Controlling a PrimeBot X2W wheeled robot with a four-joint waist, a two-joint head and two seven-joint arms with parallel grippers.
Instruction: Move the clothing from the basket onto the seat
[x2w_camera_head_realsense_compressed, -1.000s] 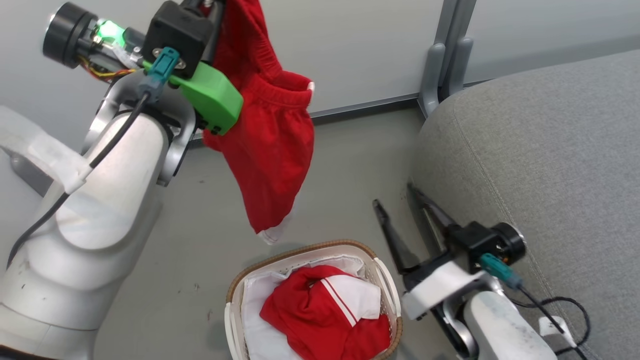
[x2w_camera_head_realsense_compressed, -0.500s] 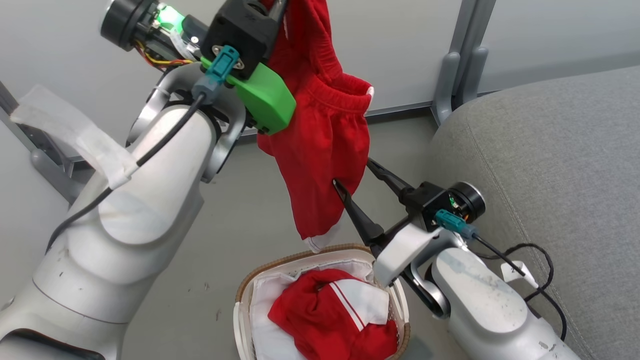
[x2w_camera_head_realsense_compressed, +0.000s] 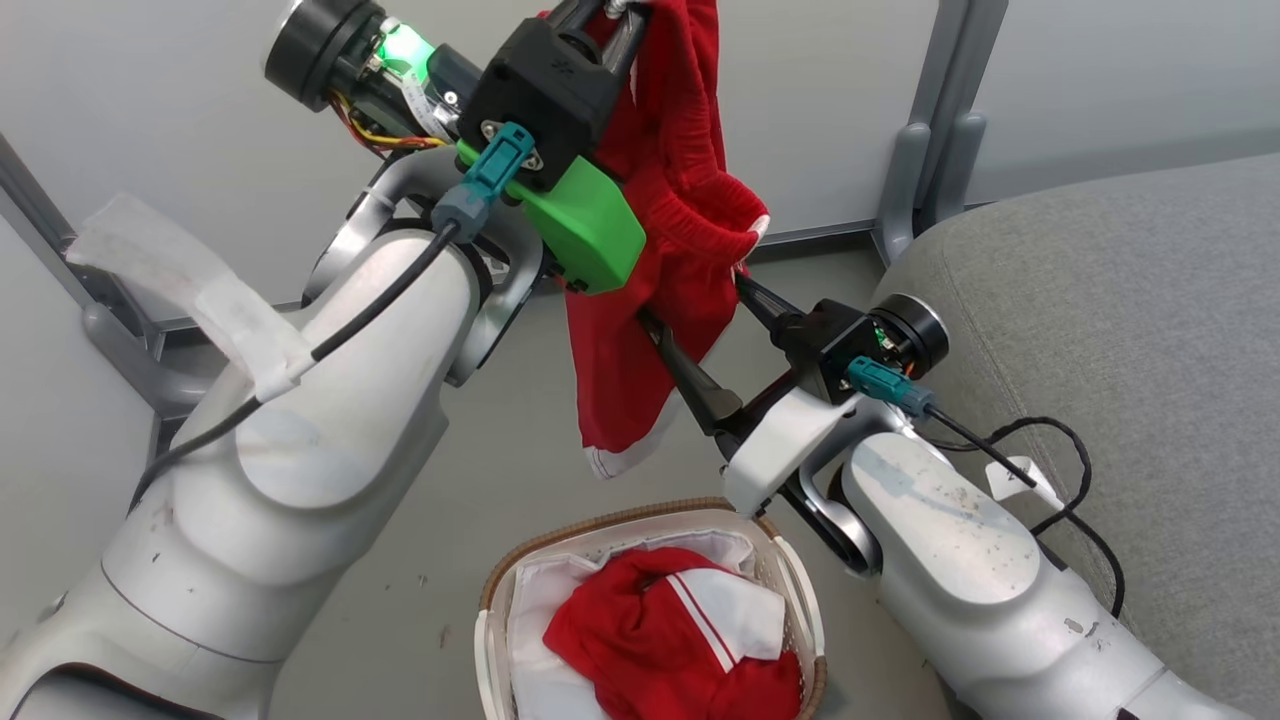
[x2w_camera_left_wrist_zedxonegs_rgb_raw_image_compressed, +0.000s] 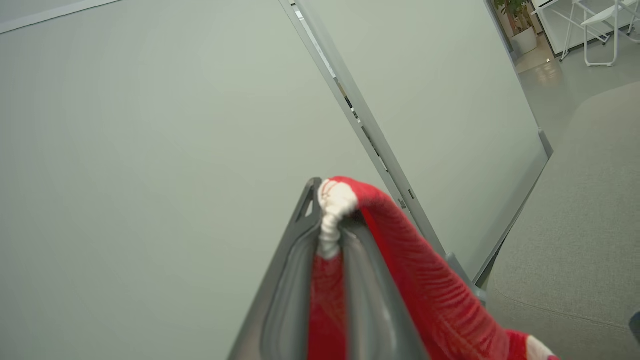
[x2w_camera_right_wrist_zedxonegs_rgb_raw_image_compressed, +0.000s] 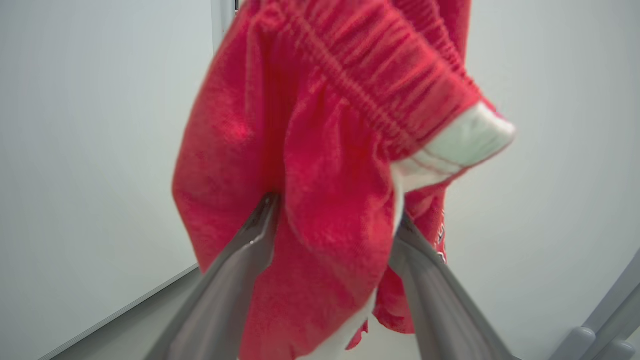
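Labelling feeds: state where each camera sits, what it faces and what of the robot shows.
Head view: on the head, looking forward and down at the basket and seat; both arms, left gripper and right gripper show.
Left wrist view: on the left wrist, facing a wall panel; its shut fingers pinch the hanging red garment.
Right wrist view: on the right wrist, facing that garment between its open fingers.
Shared: all three show the garment; head and left wrist views share the seat.
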